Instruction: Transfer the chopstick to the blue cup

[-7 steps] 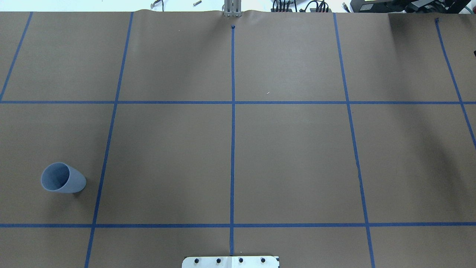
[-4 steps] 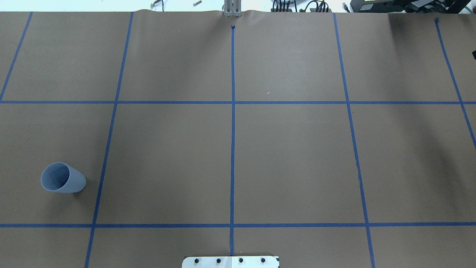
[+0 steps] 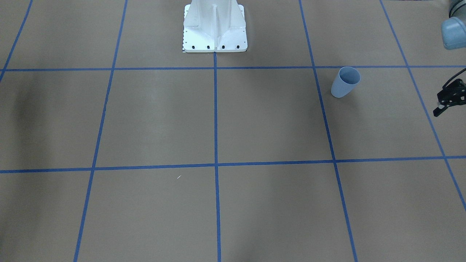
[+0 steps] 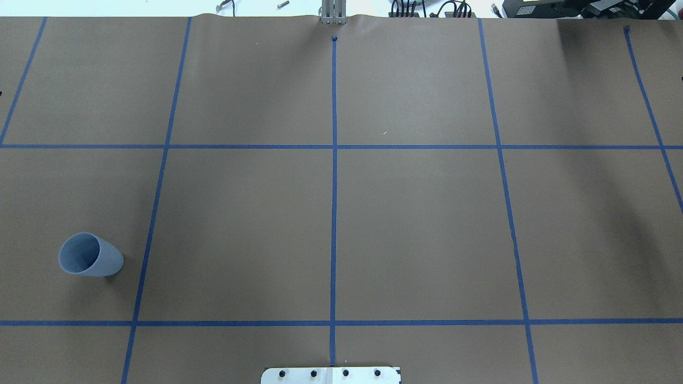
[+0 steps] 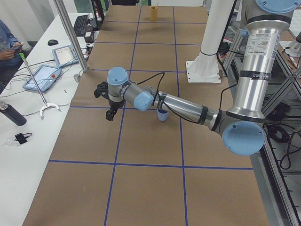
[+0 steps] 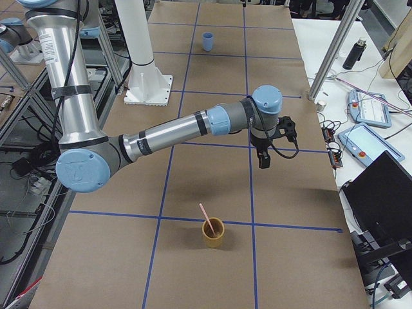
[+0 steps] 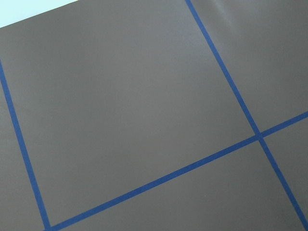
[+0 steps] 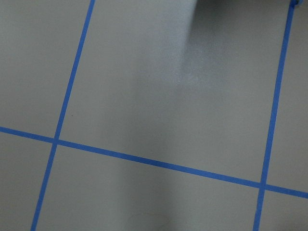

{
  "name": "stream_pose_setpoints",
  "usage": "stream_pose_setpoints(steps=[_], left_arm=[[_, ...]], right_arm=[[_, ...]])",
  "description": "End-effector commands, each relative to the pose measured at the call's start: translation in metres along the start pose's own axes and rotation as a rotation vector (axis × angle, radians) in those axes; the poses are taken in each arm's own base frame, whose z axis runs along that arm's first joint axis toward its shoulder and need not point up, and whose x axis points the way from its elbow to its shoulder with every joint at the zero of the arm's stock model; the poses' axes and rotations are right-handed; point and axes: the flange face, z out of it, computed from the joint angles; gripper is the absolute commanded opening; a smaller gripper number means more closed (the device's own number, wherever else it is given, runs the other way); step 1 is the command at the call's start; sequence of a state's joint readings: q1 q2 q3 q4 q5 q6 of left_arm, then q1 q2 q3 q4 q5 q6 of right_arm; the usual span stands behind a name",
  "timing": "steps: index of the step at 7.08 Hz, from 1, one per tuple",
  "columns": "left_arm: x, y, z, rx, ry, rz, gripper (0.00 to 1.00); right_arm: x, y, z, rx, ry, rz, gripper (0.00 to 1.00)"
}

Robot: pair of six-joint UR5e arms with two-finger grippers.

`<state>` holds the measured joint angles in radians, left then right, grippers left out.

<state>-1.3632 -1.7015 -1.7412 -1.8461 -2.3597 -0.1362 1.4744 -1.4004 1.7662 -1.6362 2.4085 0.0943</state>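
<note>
1. The table [image 4: 427, 224] is covered with brown paper and marked into squares by blue tape lines.
2. The left arm [image 5: 254, 70] reaches out high over the paper on its own side. The right arm [image 6: 167, 132] stretches out the same way at the other end.
3. A white pedestal [image 3: 214, 25] is bolted down at the middle of the robot's edge of the table.
4. The left gripper [image 5: 109, 115] hangs above the paper with its fingers pointing down, near the blue cup but clear of it. Its fingers are spread wide.
5. The right gripper [image 6: 263, 159] also hangs fingers-down over the paper, apart from the mustard cup. Its fingers are spread wide too.
6. The blue cup [image 4: 92, 256] stands upright on the robot's left side of the table, mouth up.
7. A mustard cup [image 6: 214, 234] stands upright at the robot's right end of the table, well apart from the blue cup.
8. The chopstick [image 6: 205, 215], thin and pink, stands in the mustard cup, leaning against its rim with the upper half sticking out.
</note>
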Motion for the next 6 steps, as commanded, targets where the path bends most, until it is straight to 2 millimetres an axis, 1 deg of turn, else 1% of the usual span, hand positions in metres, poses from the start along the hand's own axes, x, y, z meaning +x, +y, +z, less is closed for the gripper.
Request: stream_pose_setpoints(steps=[1,2,3,4,5,6], left_arm=[[0.0,0.013,-0.003,0.0,-0.001,-0.003,0.99],[-0.002,0.015,0.002,-0.012,0.001,-0.035,0.98],[0.006,0.015,-0.003,-0.009,0.027,-0.112,0.98],[0.028,0.011,-0.005,-0.014,0.064,-0.194,0.98],[0.068,0.024,0.018,-0.074,0.092,-0.297,0.98],[0.099,0.052,0.033,-0.123,0.087,-0.308,0.98]], right_arm=[[0.003,0.002,0.002,-0.004,-0.001,0.003,1.0],[-0.002,0.002,-0.004,0.007,-0.003,-0.003,1.0],[-0.004,0.004,-0.005,0.009,-0.003,-0.011,1.0],[-0.005,0.004,-0.004,0.007,-0.004,-0.014,1.0],[-0.012,0.003,0.001,-0.002,-0.011,0.004,1.0],[-0.019,0.002,0.01,-0.017,-0.015,0.007,1.0]])
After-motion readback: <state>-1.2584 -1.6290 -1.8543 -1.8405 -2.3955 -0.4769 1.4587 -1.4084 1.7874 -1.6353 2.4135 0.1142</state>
